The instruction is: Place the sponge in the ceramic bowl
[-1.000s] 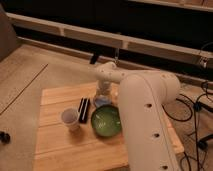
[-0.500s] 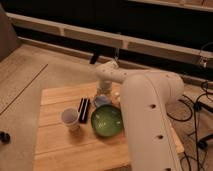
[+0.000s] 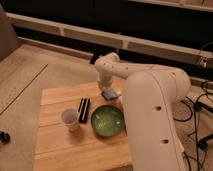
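The light-blue sponge (image 3: 109, 94) hangs at the tip of my gripper (image 3: 107, 90), which is shut on it, just above the wooden table (image 3: 55, 150) near its far edge. The green ceramic bowl (image 3: 107, 120) sits on the table a short way in front of the sponge, toward the camera, with nothing in it. My white arm (image 3: 150, 115) sweeps in from the lower right and hides the table's right side.
A black rectangular bar (image 3: 83, 109) lies left of the bowl, and a small white paper cup (image 3: 70, 119) stands beside it. Cables (image 3: 197, 107) run across the floor at the right. A dark wall with a ledge (image 3: 75, 32) stands behind the table.
The gripper has shifted slightly right and up with the sponge, which has left the spot next to the black bar. Bowl, cup and bar have not moved.
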Controlling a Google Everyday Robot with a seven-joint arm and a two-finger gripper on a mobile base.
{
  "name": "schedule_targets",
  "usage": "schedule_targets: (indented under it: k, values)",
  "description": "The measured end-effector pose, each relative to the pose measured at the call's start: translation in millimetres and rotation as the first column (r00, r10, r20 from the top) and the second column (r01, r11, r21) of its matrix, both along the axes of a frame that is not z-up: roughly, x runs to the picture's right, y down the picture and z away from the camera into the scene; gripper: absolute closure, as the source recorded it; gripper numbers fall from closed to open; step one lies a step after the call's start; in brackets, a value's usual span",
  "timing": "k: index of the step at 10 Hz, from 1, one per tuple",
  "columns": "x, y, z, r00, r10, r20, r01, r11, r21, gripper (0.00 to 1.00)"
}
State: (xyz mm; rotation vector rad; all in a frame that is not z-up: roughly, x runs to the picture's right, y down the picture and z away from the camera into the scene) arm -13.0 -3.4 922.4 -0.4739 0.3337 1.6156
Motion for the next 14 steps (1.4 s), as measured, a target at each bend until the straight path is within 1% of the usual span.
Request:
schedule_targets:
  k: [2, 4, 5, 7, 8, 9, 10, 11, 12, 13, 14]
  values:
    - [-7.1, -9.6, -10.1, 1.0, -0.016, 0.012, 0.015, 0.9995, 0.027, 1.0]
    - [-11.6, -19.6, -23.6, 1.0, -0.029, 0.012, 0.029, 0.998, 0.055, 1.0]
    - [-16.7, -23.7, -39.2, 0.999, -0.045, 0.009, 0.044, 0.9967, 0.068, 1.0]
    - [-19.7, -21.8, -66.1, 0.997, -0.079, -0.009, 0.079, 0.9941, 0.074, 1.0]
    - [-22.3, -13.0, -90.5, 0.994, -0.108, -0.025, 0.11, 0.9919, 0.064, 1.0]
    - [-23.9, -0.4, -111.2, 0.99, -0.136, -0.041, 0.138, 0.9895, 0.042, 1.0]
    - [-23.0, 12.9, -126.9, 0.985, -0.163, -0.058, 0.164, 0.9863, 0.014, 1.0]
    - [-20.0, 34.0, -149.4, 0.975, -0.206, -0.082, 0.203, 0.9784, -0.038, 1.0]
    - [-19.2, 53.5, -166.9, 0.966, -0.243, -0.093, 0.234, 0.9676, -0.095, 1.0]
    - [-24.7, 77.5, -184.1, 0.956, -0.28, -0.086, 0.262, 0.9495, -0.172, 1.0]
    - [-31.0, 98.9, -196.1, 0.944, -0.324, -0.066, 0.3, 0.9231, -0.241, 1.0]
